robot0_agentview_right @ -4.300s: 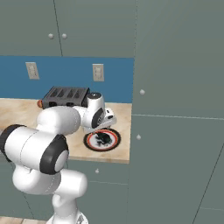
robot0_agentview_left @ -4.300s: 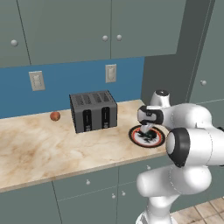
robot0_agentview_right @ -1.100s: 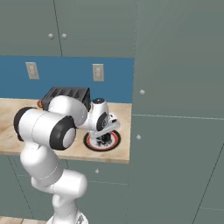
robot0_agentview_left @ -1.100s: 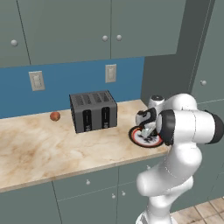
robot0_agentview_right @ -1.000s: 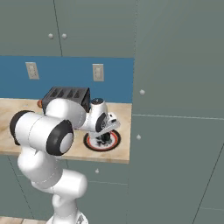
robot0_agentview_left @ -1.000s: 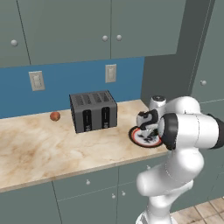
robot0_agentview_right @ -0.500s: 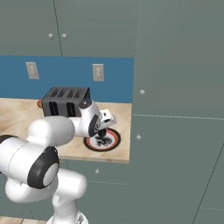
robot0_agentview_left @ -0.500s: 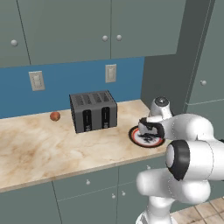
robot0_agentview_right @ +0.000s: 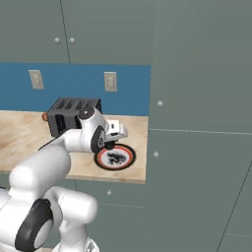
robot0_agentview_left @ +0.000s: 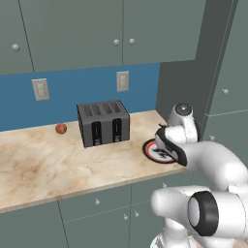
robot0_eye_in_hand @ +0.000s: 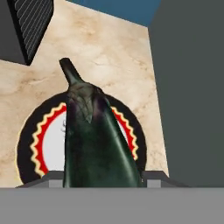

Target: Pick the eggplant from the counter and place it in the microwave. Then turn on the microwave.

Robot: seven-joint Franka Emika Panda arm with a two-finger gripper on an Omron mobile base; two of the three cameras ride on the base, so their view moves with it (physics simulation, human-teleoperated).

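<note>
Eggplant [robot0_eye_in_hand: 92, 140], dark purple-black and long with a stem, sits gripped between the part-open jaws of the gripper [robot0_agentview_right: 114, 140], above a red-and-black rimmed round plate [robot0_eye_in_hand: 30, 144] at the right end of the beige marbled counter [robot0_agentview_left: 43, 164].

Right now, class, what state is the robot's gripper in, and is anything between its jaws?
Gripper: closed on the eggplant, carried above the red-rimmed plate.
</note>
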